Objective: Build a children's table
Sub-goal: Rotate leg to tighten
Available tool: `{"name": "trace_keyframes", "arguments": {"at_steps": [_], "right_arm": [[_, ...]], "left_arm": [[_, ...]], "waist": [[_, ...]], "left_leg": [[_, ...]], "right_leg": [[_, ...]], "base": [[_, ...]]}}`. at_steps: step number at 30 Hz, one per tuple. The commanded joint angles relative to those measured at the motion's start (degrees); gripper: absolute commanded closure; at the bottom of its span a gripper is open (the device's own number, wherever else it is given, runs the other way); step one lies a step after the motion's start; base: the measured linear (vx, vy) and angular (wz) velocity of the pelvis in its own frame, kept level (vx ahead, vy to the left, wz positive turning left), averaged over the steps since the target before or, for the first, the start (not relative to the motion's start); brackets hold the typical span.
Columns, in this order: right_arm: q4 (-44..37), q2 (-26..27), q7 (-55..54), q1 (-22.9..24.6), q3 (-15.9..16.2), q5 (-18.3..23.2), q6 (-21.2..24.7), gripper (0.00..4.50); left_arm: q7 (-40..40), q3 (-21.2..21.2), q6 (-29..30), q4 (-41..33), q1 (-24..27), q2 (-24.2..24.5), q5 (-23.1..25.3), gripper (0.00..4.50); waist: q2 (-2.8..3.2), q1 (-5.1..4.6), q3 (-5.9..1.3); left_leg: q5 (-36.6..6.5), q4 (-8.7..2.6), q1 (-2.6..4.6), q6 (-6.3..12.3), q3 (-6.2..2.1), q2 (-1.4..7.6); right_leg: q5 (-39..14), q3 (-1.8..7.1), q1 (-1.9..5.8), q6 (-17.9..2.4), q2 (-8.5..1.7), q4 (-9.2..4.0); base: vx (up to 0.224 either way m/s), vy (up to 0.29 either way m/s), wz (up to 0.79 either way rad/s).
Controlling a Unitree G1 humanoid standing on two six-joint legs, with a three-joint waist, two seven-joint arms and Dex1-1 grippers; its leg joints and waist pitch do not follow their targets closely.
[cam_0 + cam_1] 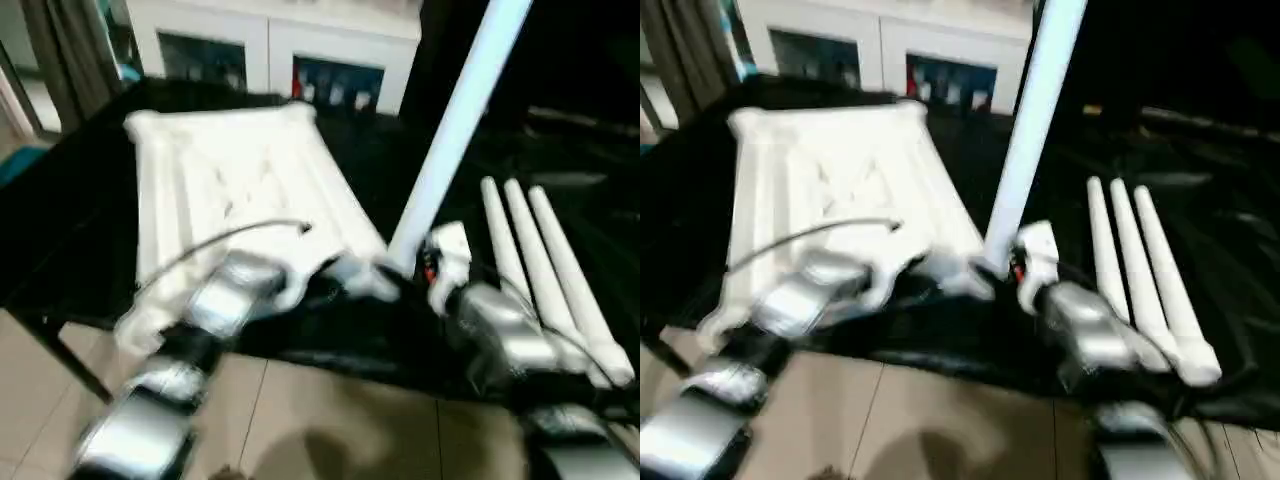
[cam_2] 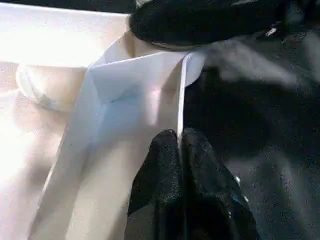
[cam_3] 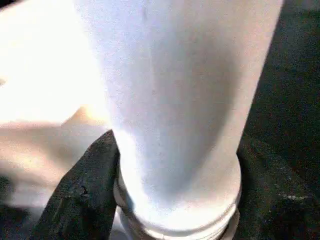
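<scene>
Black-draped desk (image 1: 70,190) standing on a tiled floor (image 1: 330,420), bearing one white plastic table top (image 1: 235,185) laid ribbed underside up at its left half and three white tapered legs (image 1: 545,265) lying side by side to the right.

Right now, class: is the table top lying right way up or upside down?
Upside down: the table top lies on the black-draped table with its ribbed underside facing up.

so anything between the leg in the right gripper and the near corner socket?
Nothing visible. The upright leg is clamped in the right gripper, its lower end already at the tabletop's near corner; the socket itself is hidden. The left gripper pinches that edge beside it. Three spare legs lie apart.
</scene>
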Motion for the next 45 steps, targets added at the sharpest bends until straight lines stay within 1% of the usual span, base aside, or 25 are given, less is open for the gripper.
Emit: {"name": "trace_keyframes", "arguments": {"at_steps": [1,2,3,5,7,9,10,11,12,15,16,17,19,20,22,24,25,26,28,30,31,34,35,38,45], "right_arm": [[4.45,1.64,-6.9,0.59,-2.05,0.55,1.88,1.79],[4.75,2.01,-7.53,0.32,-2.16,0.62,1.84,1.79],[5.37,2.81,-8.77,-0.25,-2.34,0.74,1.76,1.79],[6.62,4.74,-11.05,-1.66,-1.77,-0.1,0.99,1.79],[7.16,5.35,-11.37,-2.3,-0.82,-1.1,0.27,1.79],[7.91,5.95,-11.13,-2.94,-0.72,-1.48,-0.75,1.79],[8.21,6.09,-11.3,-3.11,-0.91,-1.62,-1.07,1.23],[7.88,6.1,-10.32,-3.08,-1.05,-1.35,-1.29,1.09],[7.5,6.22,-9.0,-3.16,-1.36,-0.89,-1.85,1.09],[6.66,5.86,-6.79,-3.17,-1.14,-0.6,-2.25,0.89],[6.58,5.83,-6.59,-3.17,-1.11,-0.58,-2.28,0.66],[6.0,5.32,-5.24,-3.15,-0.79,-0.56,-2.26,0.66],[3.3,3.34,0.01,-2.29,0.38,-0.24,-1.38,0.66],[2.3,2.41,2.54,-1.91,0.97,-0.09,-0.82,0.66],[-0.59,-0.2,8.23,-0.47,2.6,-0.14,0.07,0.66],[-3.4,-2.99,13.51,1.11,4.27,-0.39,0.37,0.66],[-3.4,-2.99,13.51,1.11,4.27,-0.39,0.37,0.66],[-6.14,-6.06,19.26,2.67,6.09,-0.63,0.51,0.66],[-6.14,-6.06,19.26,2.67,6.09,-0.63,0.51,0.66],[-7.26,-7.28,21.65,3.27,6.75,-0.65,0.57,0.66],[-8.97,-8.89,24.88,4.06,7.53,-0.77,1.0,0.66],[-12.27,-12.12,31.02,5.37,9.21,-0.49,3.07,0.66],[-12.54,-12.43,31.65,5.45,9.39,-0.34,3.5,0.66],[-12.77,-12.63,32.26,5.44,9.49,-0.05,3.91,0.82],[-13.19,-12.87,33.92,5.64,10.3,-0.35,4.59,1.36]], "left_arm": [[5.86,2.04,0.49,2.34,-1.36,-1.5,-0.09,4.5],[6.45,2.08,0.37,2.7,-1.6,-1.83,-0.02,4.5],[7.63,2.13,0.12,3.41,-2.08,-2.54,0.12,4.5],[9.5,1.88,-0.55,4.42,-2.94,-4.35,0.52,4.5],[9.05,1.24,-0.81,3.98,-2.91,-5.07,0.76,4.5],[8.18,0.56,-0.93,3.6,-2.69,-5.56,1.14,4.5],[8.2,0.52,-1.09,3.89,-2.77,-5.67,1.32,4.5],[7.64,0.32,-1.31,3.76,-2.52,-5.4,1.4,4.5],[6.99,-0.05,-1.8,3.91,-2.22,-5.02,1.47,4.5],[5.4,-0.53,-2.13,3.41,-1.56,-4.1,1.24,4.5],[5.25,-0.58,-2.16,3.36,-1.5,-4.02,1.21,4.5],[3.81,-0.99,-2.83,2.94,-1.07,-3.33,1.02,4.5],[-0.02,-1.88,-3.78,1.5,0.22,-1.18,0.69,4.5],[-1.69,-2.11,-4.23,0.96,0.75,-0.33,0.48,4.5],[-5.33,-2.4,-4.51,-0.27,1.9,1.76,0.02,4.5],[-8.57,-2.56,-4.83,-1.31,2.82,3.9,-0.35,4.5],[-8.57,-2.56,-4.83,-1.31,2.82,3.9,-0.35,4.5],[-13.5,-3.14,-7.01,-2.94,3.93,6.62,-1.07,4.5],[-13.5,-3.14,-7.01,-2.94,3.93,6.62,-1.07,4.5],[-15.73,-3.39,-7.55,-3.8,4.4,7.75,-1.49,4.5],[-18.97,-3.73,-8.0,-5.45,5.09,9.34,-2.43,4.5],[-25.47,-3.61,-7.4,-9.33,6.22,12.1,-4.92,4.5],[-25.89,-3.53,-7.42,-9.56,6.25,12.28,-4.98,4.5],[-25.8,-3.41,-7.97,-9.14,6.04,12.35,-4.61,4.5],[-25.8,-3.33,-8.22,-8.99,5.95,12.77,-4.37,4.5]], "waist": [[0.13,0.01,-3.36],[0.15,0.01,-3.39],[0.84,-0.02,-3.48],[0.65,-0.01,-3.49],[0.99,0.03,-3.47],[0.75,-0.12,-3.47],[0.8,-0.12,-3.42],[0.83,-0.16,-3.3],[0.62,-0.15,-3.27],[0.7,-0.17,-3.28],[0.72,-0.23,-3.29],[0.58,-0.3,-3.24],[0.59,-0.33,-3.22],[0.39,-0.28,-3.2],[0.51,-0.25,-3.3],[0.51,-0.15,-3.24],[0.43,-0.27,-3.21],[0.33,-0.17,-3.22],[0.33,-0.14,-3.13],[0.53,-0.14,-3.15],[0.45,-0.24,-3.08],[0.4,0.03,-3.24],[0.31,-0.07,-3.24],[0.27,0.02,-3.23],[-0.02,0.17,-3.28]], "left_leg": [[-9.13,-4.07,0.27,0.14,-0.63,1.81],[-8.86,-4.06,0.23,0.49,-0.63,1.77],[-8.12,-4.06,0.22,0.75,-0.65,1.8],[-7.91,-4.02,0.11,1.1,-0.65,1.77],[-7.78,-4.08,0.07,1.26,-0.71,1.83],[-8.15,-4.06,0.03,1.51,-0.64,1.85],[-8.41,-4.09,0.06,1.52,-0.63,1.84],[-9.12,-4.17,0.1,1.54,-0.63,1.84],[-9.69,-4.2,0.07,1.64,-0.62,1.84],[-9.73,-4.23,0.0,1.88,-0.67,1.87],[-9.44,-4.23,-0.05,1.96,-0.7,1.89],[-9.41,-4.24,-0.03,2.07,-0.65,1.91],[-9.47,-4.24,-0.2,2.53,-0.67,1.85],[-8.87,-4.23,-0.35,2.96,-0.75,1.88],[-8.02,-4.1,-0.15,3.47,-0.67,1.98],[-7.17,-4.0,-0.24,4.37,-0.6,1.94],[-7.08,-4.04,-0.28,4.45,-0.53,1.97],[-7.1,-4.03,-0.17,4.55,-0.56,1.96],[-7.18,-4.04,-0.16,4.55,-0.49,2.08],[-7.57,-4.16,-0.01,4.07,-0.59,2.13],[-7.88,-4.2,-0.1,3.88,-0.57,2.16],[-6.23,-4.02,-0.09,4.57,-0.54,2.18],[-5.71,-3.97,-0.13,5.17,-0.46,2.16],[-5.29,-3.96,0.0,5.04,-0.41,2.17],[-5.17,-3.89,-0.05,4.56,-0.38,2.09]], "right_leg": [[-9.14,3.54,2.34,-10.7,-4.19,-5.07],[-8.44,3.53,2.37,-10.69,-4.14,-5.0],[-6.18,3.54,2.35,-10.87,-4.05,-4.95],[-4.65,3.44,2.49,-11.25,-4.01,-4.76],[-4.36,3.39,2.52,-11.46,-4.06,-4.69],[-3.81,3.41,2.54,-11.58,-4.03,-4.71],[-4.12,3.4,2.52,-11.6,-4.03,-4.76],[-5.18,3.4,2.48,-11.49,-4.01,-4.92],[-6.23,3.41,2.52,-11.21,-4.05,-5.02],[-7.03,3.43,2.54,-10.95,-4.14,-5.1],[-6.64,3.42,2.55,-11.06,-4.11,-5.02],[-6.49,3.43,2.48,-11.21,-4.09,-5.05],[-6.75,3.42,2.62,-11.19,-4.11,-5.07],[-6.39,3.39,2.86,-11.04,-4.13,-5.03],[-5.18,3.43,2.7,-11.64,-4.2,-4.92],[-3.92,3.41,2.76,-12.01,-4.11,-4.8],[-3.95,3.47,2.75,-12.19,-4.12,-4.81],[-5.02,3.41,2.75,-12.07,-4.12,-4.92],[-5.06,3.52,2.64,-12.28,-4.19,-4.88],[-5.62,3.42,2.5,-12.52,-4.12,-4.86],[-5.99,3.45,2.54,-12.57,-4.18,-4.86],[-3.18,3.54,2.73,-12.95,-4.11,-4.42],[-1.94,3.54,2.62,-13.26,-4.05,-4.28],[-1.82,3.47,2.56,-14.06,-4.06,-4.23],[-2.47,3.47,2.65,-13.35,-4.08,-4.23]], "base": [[0.0,0.0,0.0],[0.0,0.0,0.0],[0.0,0.0,0.0],[0.0,0.0,0.0],[0.0,0.0,0.0],[0.0,0.0,0.0],[0.0,0.0,0.0],[0.0,0.0,0.0],[0.0,0.0,0.0],[0.0,0.0,0.0],[0.0,0.0,0.0],[0.0,0.0,0.0],[0.0,0.0,0.0],[0.0,0.0,0.0],[0.0,0.0,0.0],[0.0,0.0,0.0],[0.0,0.0,0.0],[0.0,0.0,0.0],[0.0,0.0,0.0],[0.0,0.0,0.0],[0.0,0.0,0.0],[0.0,0.0,0.0],[0.0,0.0,0.0],[0.0,0.0,0.0],[0.0,0.0,0.0]]}}
